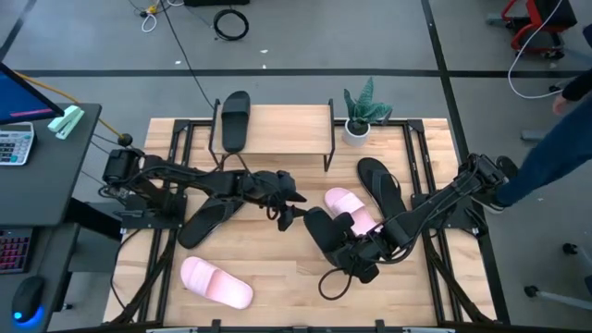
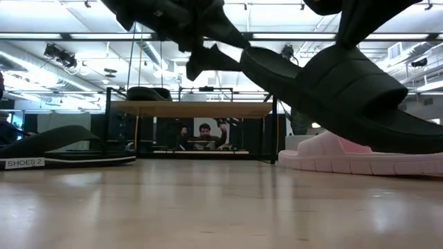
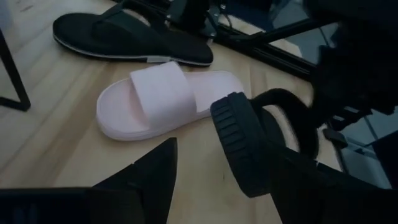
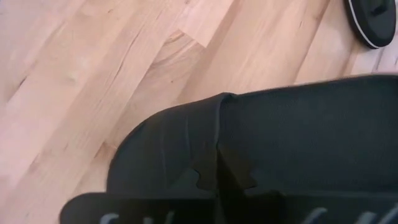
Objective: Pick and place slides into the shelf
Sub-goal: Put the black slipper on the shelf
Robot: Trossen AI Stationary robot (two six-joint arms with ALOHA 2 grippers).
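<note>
A black wide-strap slide (image 1: 324,229) hangs tilted above the table's middle, held by my right gripper (image 1: 356,252), which is shut on it. My left gripper (image 1: 289,205) is open at the slide's free end (image 3: 236,134); one finger (image 3: 149,180) shows beside that end. The second black slide (image 1: 236,118) lies flat on the shelf's (image 1: 296,125) plank top. One pink slide (image 1: 351,208) lies on the table just beyond the lifted slide, the other (image 1: 215,282) near the front left. One black flip-flop (image 1: 384,185) lies right of the shelf, the other (image 1: 208,217) under the left arm. My right gripper holds the black slide by its wide strap (image 4: 186,143), pinched between the two fingers (image 4: 239,174), coming from the table's right and slanting down. The slide is lifted clear (image 2: 332,90), tilted, its free end higher and pointing toward the left gripper. My left gripper stands at the slide's free end; I cannot tell whether it touches.
A small potted plant (image 1: 359,120) stands at the shelf's right end. Bare table lies at the front middle, between the near pink slide and the right arm. A person (image 1: 555,148) stands past the table's right edge. Cables (image 1: 333,282) loop under the right gripper.
</note>
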